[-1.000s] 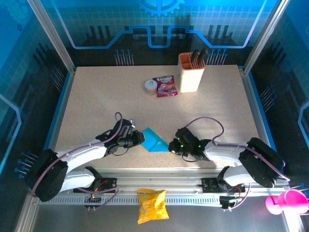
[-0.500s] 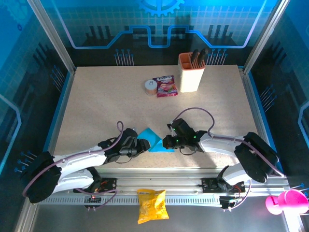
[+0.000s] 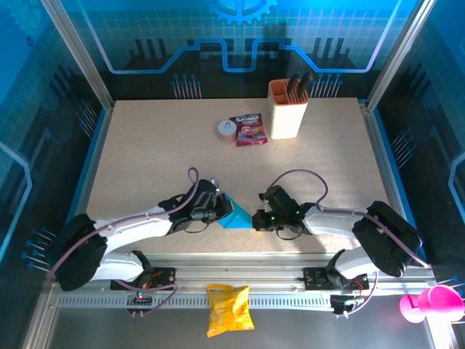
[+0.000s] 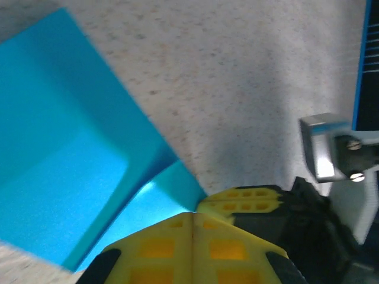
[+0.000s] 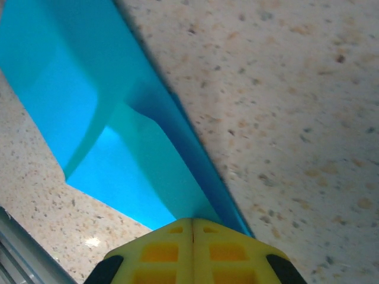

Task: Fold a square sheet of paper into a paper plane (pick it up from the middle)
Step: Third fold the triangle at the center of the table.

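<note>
Currently the square sheet of paper [image 3: 234,213] lies on the table [image 3: 145,160] near its front edge, between the two grippers. It is partly folded: both wrist views show layered flaps and a slanted edge. The shape is a broad wedge, not yet a slim dart, so I judge it early-to-mid, with narrowing folds left.

Left gripper [image 4: 192,214]: pads together, tip raised above the paper. Right gripper [image 5: 192,220]: pads together at the paper's edge. Pinching or only pressing, cannot tell.

Paper unmarked. Snack packet [image 3: 249,129] print too small to read.
</note>
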Robot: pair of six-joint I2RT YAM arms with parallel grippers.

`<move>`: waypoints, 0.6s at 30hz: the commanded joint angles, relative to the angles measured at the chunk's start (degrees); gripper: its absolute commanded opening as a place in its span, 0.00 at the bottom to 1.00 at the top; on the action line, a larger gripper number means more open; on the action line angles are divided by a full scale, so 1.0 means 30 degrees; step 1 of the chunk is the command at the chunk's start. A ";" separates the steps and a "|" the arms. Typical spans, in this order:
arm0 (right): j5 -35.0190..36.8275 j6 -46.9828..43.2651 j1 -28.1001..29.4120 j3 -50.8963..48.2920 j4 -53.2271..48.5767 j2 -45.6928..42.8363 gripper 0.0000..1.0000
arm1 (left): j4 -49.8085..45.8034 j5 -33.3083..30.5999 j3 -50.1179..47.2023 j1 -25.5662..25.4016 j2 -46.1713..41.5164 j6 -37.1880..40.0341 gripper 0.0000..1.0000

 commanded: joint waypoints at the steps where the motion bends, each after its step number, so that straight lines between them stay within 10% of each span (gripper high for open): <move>1: 0.0380 0.0402 -0.0435 -0.0477 0.0379 -0.0308 0.00 | 0.1194 0.1503 0.1061 0.0073 0.1223 0.1438 0.00; 18: 0.0799 0.0176 -0.0747 -0.1169 -0.0728 -0.0331 0.00 | 0.4968 0.3254 0.2162 0.0068 0.6155 0.1402 0.00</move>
